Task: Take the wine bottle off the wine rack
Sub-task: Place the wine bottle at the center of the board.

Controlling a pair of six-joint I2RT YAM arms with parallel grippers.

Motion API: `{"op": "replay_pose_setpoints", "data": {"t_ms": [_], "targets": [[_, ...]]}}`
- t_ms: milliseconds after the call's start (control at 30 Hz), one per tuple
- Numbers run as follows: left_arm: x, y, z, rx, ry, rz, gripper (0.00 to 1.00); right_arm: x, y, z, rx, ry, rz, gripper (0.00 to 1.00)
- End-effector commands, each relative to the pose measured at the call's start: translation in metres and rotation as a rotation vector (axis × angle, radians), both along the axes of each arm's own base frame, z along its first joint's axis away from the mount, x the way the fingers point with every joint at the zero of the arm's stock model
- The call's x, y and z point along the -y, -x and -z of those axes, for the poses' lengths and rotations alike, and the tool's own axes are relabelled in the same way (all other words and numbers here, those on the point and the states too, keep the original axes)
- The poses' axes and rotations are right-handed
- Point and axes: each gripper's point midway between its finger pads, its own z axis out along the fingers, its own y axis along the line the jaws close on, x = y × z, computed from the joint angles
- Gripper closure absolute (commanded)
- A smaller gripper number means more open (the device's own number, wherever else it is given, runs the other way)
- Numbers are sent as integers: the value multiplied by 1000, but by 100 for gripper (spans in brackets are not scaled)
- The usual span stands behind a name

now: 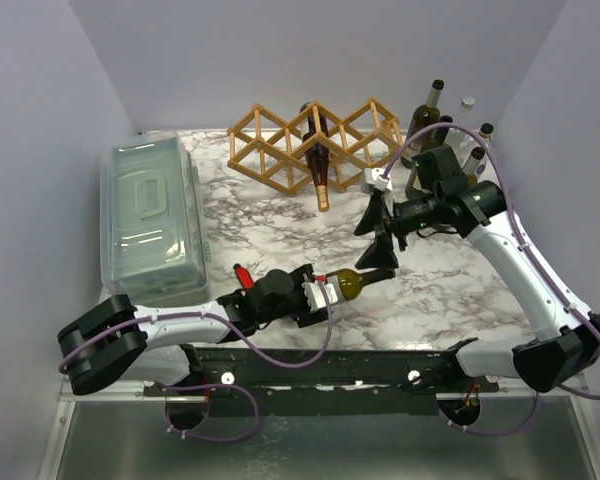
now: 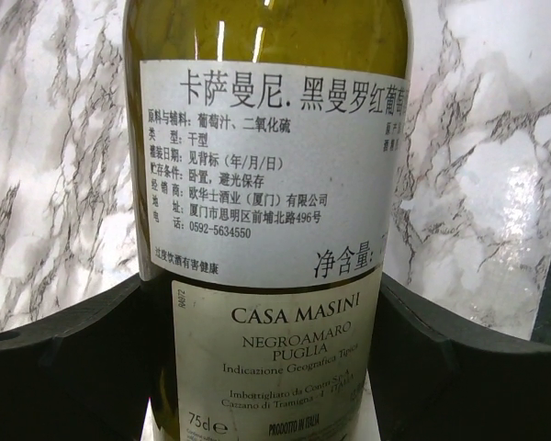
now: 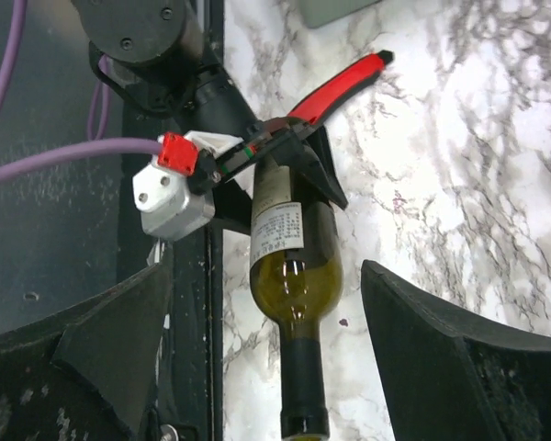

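Observation:
The tan wooden lattice wine rack (image 1: 280, 140) stands at the back of the marble table. A dark bottle with a red label (image 1: 318, 160) lies in its middle cell, neck toward me. My left gripper (image 1: 325, 293) is shut on the body of an olive-green wine bottle (image 1: 352, 283), which lies low over the table's front. In the left wrist view the labelled bottle (image 2: 266, 138) fills the gap between the left gripper's jaws (image 2: 266, 367). My right gripper (image 1: 378, 238) is open and hovers over that bottle's neck (image 3: 298, 367), its fingers (image 3: 459, 367) on either side and apart from it.
A clear plastic lidded bin (image 1: 150, 215) stands at the left. Several upright bottles (image 1: 430, 115) stand at the back right beside the rack. A black rail (image 1: 320, 365) runs along the near edge of the table.

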Motion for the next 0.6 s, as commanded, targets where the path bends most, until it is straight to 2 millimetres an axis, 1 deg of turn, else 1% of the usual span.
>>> {"op": "replay_pose_setpoints", "data": {"t_ms": [0,100,133,200,267,300,400,467,567], "targets": [[17,-8,-64,18,290,-40,100,9,-13,-33,-7,-114,133,12],[16,-10,-75,-30,375,-89,100,20,-24,-48,-37,-180,234,12],[15,-10,-78,-43,403,-105,100,23,-27,-52,-75,-210,272,12],[16,-11,-89,-70,485,-130,100,33,-41,-59,-132,-272,358,13],[17,-10,-97,-94,547,-142,100,41,-51,-63,-215,-308,432,13],[15,-14,-100,-84,566,-164,100,41,-53,-65,-235,-320,443,13],[14,-17,-114,-129,662,-207,100,40,-54,-72,-259,-342,452,13],[13,-18,-122,-145,710,-221,100,41,-56,-72,-255,-339,465,13],[14,-17,-134,-163,775,-219,100,43,-65,-62,-255,-322,510,12]]}}
